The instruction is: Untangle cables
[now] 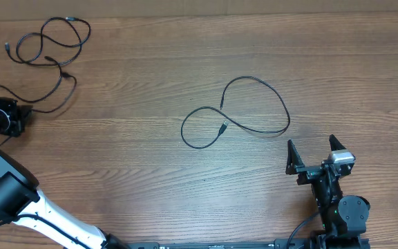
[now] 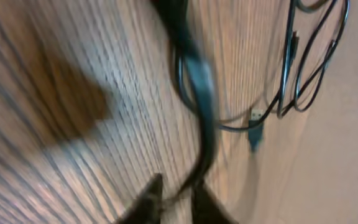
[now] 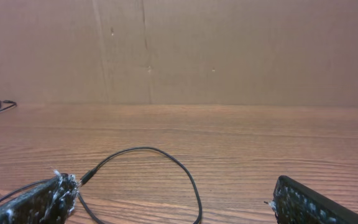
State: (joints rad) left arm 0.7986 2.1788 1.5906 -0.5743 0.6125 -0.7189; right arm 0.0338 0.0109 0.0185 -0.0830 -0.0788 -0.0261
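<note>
The left end effector [image 2: 178, 199] has its fingertips drawn close together on a black strand [image 2: 204, 112] that runs up between them. It looks like a pinch, though blur in the wrist view makes it hard to judge how firm the grip is. Just ahead of those fingertips the strand climbs away across the counter [image 1: 185, 200]. Further ahead and to one side it joins the tangle [image 1: 59, 65], a loose heap of overlapping loops with a small plug [image 2: 257, 115] lying at its near edge.

The step in hand appears to be drawing this one strand free of the heap. To do it well, the pull should be slow and low along the counter, directed away from the tangle, so the loops can slide open. If the whole heap starts to drag along, a crossing has caught, and it would be better to ease off and take a new hold closer to that crossing.

Well away from the left end effector is the right end effector [image 1: 311, 144], its fingers spread wide and holding nothing. A lone cable [image 3: 143, 148] lies just in front of it, already separate and curled in two open loops.

There are two end effectors, one separated cable and one tangle. The tangle seems to hold more than one cord, but I cannot count them.
</note>
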